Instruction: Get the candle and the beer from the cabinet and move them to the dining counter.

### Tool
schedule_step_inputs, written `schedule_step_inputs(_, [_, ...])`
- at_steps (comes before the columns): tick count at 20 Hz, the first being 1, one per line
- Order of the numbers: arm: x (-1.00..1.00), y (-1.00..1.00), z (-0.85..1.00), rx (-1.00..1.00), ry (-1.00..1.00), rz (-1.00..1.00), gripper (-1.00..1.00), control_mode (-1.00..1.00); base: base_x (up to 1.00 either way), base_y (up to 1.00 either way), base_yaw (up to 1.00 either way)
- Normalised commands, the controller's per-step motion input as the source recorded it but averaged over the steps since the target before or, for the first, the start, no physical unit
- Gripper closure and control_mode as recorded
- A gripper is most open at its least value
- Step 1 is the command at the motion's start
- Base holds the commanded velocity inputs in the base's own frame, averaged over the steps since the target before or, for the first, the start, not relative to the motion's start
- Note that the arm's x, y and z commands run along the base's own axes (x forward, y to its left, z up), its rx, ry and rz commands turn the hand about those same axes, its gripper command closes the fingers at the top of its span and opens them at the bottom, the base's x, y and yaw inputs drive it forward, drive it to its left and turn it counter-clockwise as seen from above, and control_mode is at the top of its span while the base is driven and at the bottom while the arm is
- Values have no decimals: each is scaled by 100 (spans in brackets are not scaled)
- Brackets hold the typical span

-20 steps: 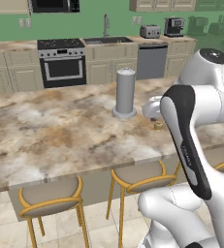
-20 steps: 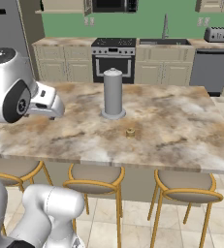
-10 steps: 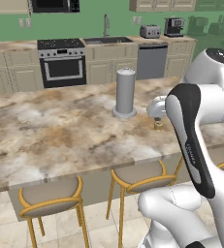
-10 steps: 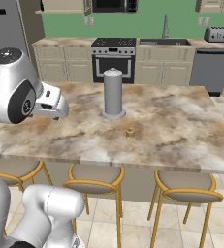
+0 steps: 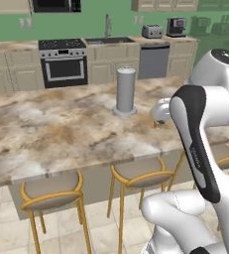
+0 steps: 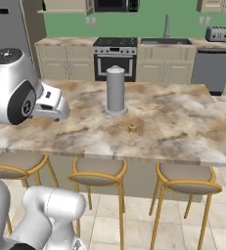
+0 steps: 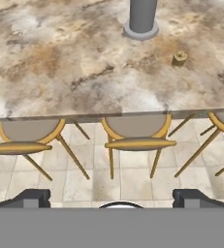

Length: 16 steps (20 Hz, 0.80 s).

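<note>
Dining counter (image 6: 183, 127) mostly bare — grey canister (image 6: 116, 90) and candle (image 6: 132, 128) mid-top.

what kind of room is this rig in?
A rendered home kitchen, by the look of it: a stove and sink along the green back wall, and a marbled stone island with yellow-legged stools tucked under its near edge.
</note>
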Motion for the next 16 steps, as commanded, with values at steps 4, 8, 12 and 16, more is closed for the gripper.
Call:
schedule_step_inputs(4, [0,0,0,0,0,0,-100,100,-96,96,0])
schedule_step_inputs(8, [0,0,0,0,0,0,-100,100,-99,100,0])
schedule_step_inputs(12, [0,0,0,0,0,0,-100,100,-73,100,0])
schedule_step_inputs(16, [0,0,0,0,0,0,-100,100,-36,100,2])
